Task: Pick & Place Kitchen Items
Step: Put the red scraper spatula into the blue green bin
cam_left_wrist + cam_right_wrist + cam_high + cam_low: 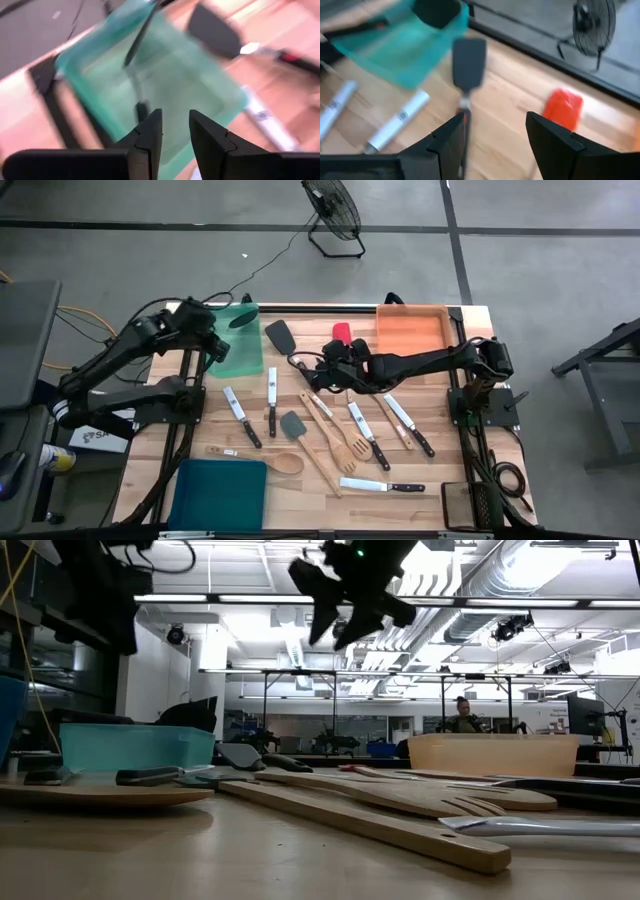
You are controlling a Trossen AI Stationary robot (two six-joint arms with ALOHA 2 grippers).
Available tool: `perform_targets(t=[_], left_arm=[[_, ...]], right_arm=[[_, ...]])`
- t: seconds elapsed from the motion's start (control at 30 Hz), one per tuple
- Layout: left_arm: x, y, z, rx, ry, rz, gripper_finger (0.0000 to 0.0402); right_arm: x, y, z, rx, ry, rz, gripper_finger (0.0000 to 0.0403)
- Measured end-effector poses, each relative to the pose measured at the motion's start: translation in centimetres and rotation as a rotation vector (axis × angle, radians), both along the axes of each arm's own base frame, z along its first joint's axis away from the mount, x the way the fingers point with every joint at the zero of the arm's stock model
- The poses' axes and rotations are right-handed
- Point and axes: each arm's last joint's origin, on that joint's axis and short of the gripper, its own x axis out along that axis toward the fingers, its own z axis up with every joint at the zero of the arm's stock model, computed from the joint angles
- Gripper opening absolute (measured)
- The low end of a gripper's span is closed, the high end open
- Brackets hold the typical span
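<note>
Sorting barely under way: most kitchen items (pixel 330 435) are lying loose on the table (pixel 440 470).
I am hovering my left gripper (pixel 175 131) over the green tray (pixel 236 340), fingers slightly apart, seemingly empty; my right gripper (pixel 492 132) is hanging open above a black spatula (pixel 468 59).

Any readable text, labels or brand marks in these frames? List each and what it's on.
"S..." only: white label on the floor left of the table, cut off by the left arm, rest unreadable.
Knife blades: dark marks, too blurred to read.
Knife blades from above: too small to read.
Trays, spatulas, wooden utensils: no text visible.
</note>
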Motion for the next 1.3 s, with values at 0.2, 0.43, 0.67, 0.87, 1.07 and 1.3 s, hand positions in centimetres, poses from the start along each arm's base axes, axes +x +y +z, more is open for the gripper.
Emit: perform_targets(t=[0.2, 0.43, 0.67, 0.87, 1.07, 1.3], left_arm=[[-0.1, -0.7, 1.1, 0.045, -0.148, -0.164, 0.0094], [0.4, -0.8, 1.6, 0.066, -0.224, -0.322, 0.0094], [0.4, -0.7, 1.6, 0.073, -0.217, -0.332, 0.0094], [0.4, -0.7, 1.6, 0.075, -0.215, -0.335, 0.0094], [0.4, -0.7, 1.6, 0.083, -0.207, -0.344, 0.0094], [0.4, -0.7, 1.6, 0.085, -0.204, -0.342, 0.0094]], right_arm=[[-1.0, -0.6, -0.9, 0.123, 0.068, -0.06, 0.0201], [-1.5, -4.4, -1.2, 0.228, 0.025, -0.197, 0.0201], [-1.9, -8.8, -2.2, 0.307, 0.064, -0.228, 0.0201], [-1.9, -12.0, -4.6, 0.416, 0.136, -0.22, 0.0201], [-2.1, -14.5, -6.8, 0.477, 0.183, -0.235, 0.0201], [-2.1, -16.0, -8.6, 0.538, 0.217, -0.204, 0.0201]])
